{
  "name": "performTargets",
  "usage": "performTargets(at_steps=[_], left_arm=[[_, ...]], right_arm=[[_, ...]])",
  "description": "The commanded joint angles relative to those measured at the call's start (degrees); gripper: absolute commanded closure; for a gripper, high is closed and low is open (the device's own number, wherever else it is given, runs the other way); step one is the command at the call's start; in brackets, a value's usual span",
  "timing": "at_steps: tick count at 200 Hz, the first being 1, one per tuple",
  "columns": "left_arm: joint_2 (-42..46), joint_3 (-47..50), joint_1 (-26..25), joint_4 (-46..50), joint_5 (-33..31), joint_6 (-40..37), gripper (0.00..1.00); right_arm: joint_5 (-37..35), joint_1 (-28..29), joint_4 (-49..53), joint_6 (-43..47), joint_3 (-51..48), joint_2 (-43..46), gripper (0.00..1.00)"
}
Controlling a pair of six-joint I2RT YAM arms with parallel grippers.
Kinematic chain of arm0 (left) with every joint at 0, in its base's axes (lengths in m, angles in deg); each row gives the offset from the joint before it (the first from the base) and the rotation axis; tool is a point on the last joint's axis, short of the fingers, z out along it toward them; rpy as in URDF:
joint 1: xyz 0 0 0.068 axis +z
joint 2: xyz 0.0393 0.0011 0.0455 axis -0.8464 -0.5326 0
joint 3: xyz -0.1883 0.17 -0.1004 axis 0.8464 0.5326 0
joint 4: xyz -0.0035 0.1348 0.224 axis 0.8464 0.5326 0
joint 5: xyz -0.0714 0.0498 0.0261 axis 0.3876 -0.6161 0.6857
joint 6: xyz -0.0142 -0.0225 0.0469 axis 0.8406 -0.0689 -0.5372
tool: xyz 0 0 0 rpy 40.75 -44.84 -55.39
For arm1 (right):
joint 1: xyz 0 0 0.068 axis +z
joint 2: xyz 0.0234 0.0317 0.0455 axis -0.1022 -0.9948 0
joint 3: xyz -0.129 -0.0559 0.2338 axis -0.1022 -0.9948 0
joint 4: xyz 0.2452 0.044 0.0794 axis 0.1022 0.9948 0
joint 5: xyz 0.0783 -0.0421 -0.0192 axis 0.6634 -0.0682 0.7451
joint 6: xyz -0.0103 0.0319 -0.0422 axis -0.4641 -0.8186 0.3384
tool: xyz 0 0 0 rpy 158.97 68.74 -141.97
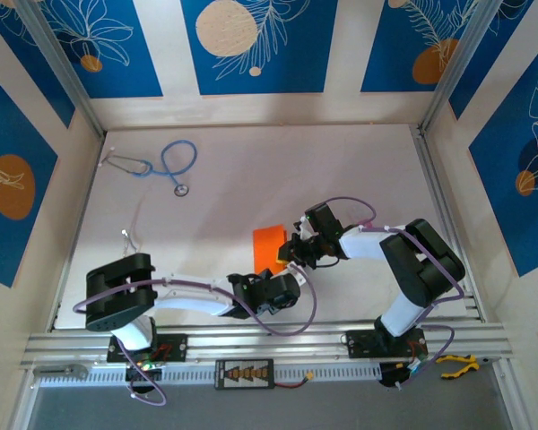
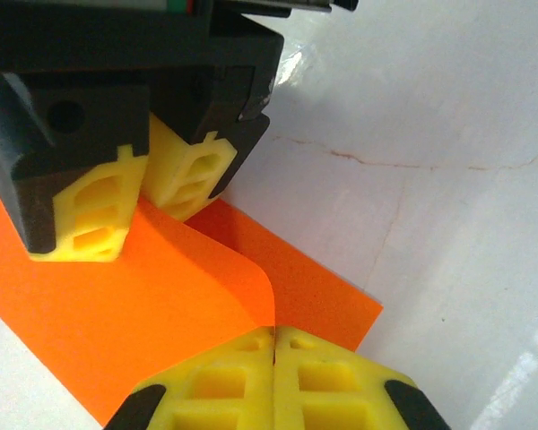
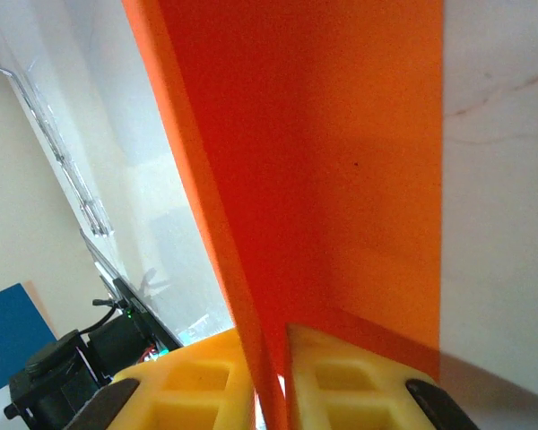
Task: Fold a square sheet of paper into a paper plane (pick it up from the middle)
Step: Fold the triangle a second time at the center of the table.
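Since both arms are at the same thin sheet, my worry starts at the near side: the left gripper has its yellow pads pressed together on the rolled-over edge of the square sheet of paper. The sheet lies half folded on the table just ahead of the arm bases, its upper layer bowed rather than creased flat. If I press that curve down from this pinch, I judge the fold could set crooked, with the edges unmatched, and every later crease of the plane would inherit the skew. A little farther out, the right gripper is still part open around the sheet, the paper running up between its pads. With two grippers so close, any pull in opposite directions could tear the paper or drag it out of one grip, and the fingers could knock together. Far back, the blue stethoscope lies well apart and poses no risk.
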Motion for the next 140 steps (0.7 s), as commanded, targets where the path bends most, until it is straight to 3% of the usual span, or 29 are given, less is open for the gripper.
performTargets(at_steps=[1, 140], left_arm=[[2.06, -0.44, 0.58, 0.78, 2.14, 1.56, 1.0], [3.04, -0.09, 1.99, 2.41, 5.2, 3.51, 1.0]], right_arm=[[0.62, -0.39, 1.79, 0.92, 0.37, 0.99, 0.84], [-0.38, -0.69, 2.31, 1.06, -0.53, 2.46, 0.82]])
